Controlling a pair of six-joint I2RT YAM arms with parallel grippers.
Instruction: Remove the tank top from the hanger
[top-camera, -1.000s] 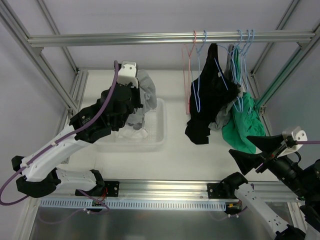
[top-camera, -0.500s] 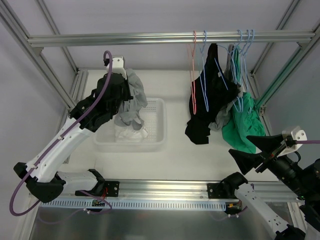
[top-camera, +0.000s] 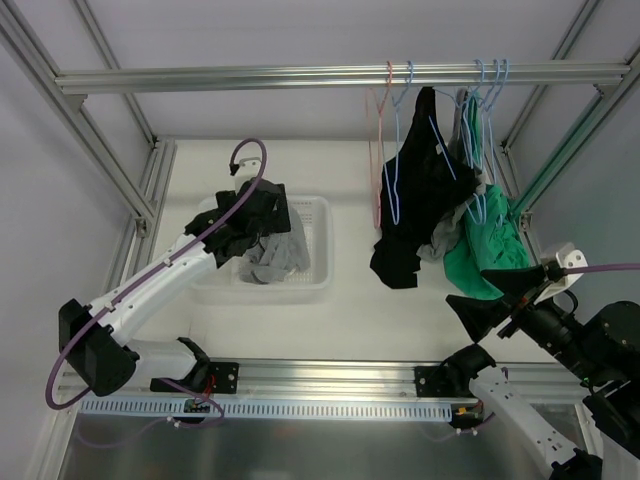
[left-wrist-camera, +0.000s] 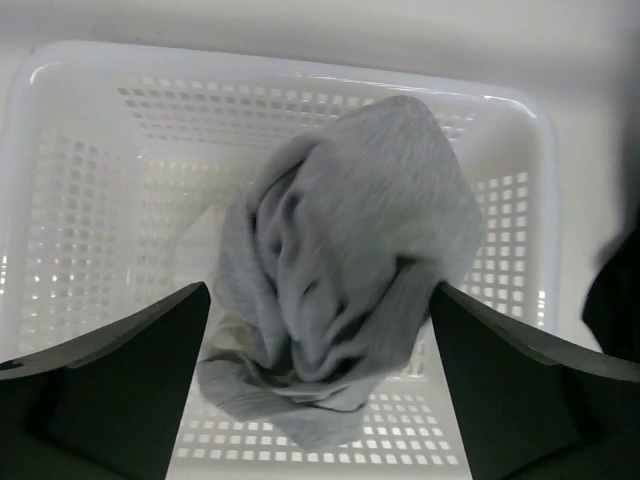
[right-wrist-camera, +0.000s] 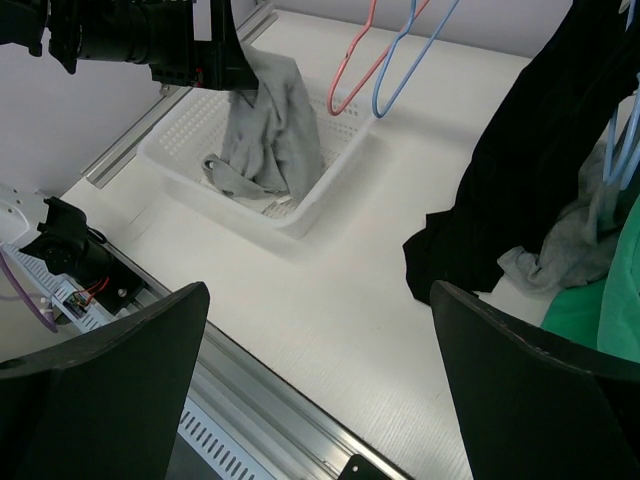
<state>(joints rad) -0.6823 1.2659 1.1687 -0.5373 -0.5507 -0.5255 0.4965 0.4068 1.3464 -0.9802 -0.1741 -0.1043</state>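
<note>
The grey tank top (top-camera: 277, 255) is a bunched heap in the white basket (top-camera: 318, 250). In the left wrist view the tank top (left-wrist-camera: 345, 270) lies between my left gripper's (left-wrist-camera: 320, 300) wide-apart fingers, which do not pinch it. From above, the left gripper (top-camera: 262, 215) hovers just over the basket, open. The right wrist view shows the tank top (right-wrist-camera: 272, 125) standing tall from that gripper down into the basket (right-wrist-camera: 330, 190). A bare pink hanger (top-camera: 377, 150) and a bare blue hanger (top-camera: 397, 165) hang on the rail (top-camera: 300, 77). My right gripper (top-camera: 488, 300) is open and empty at the near right.
More clothes hang on blue hangers at the right of the rail: a black garment (top-camera: 420, 195), a grey one (top-camera: 450, 235) and a green one (top-camera: 485, 255). Frame posts stand at both sides. An aluminium rail (top-camera: 330, 372) runs along the near edge.
My left arm came down from high above the basket, and its gripper opened and let go of the grey tank top. The bare hangers kept swinging. The right gripper shifted slightly left.
</note>
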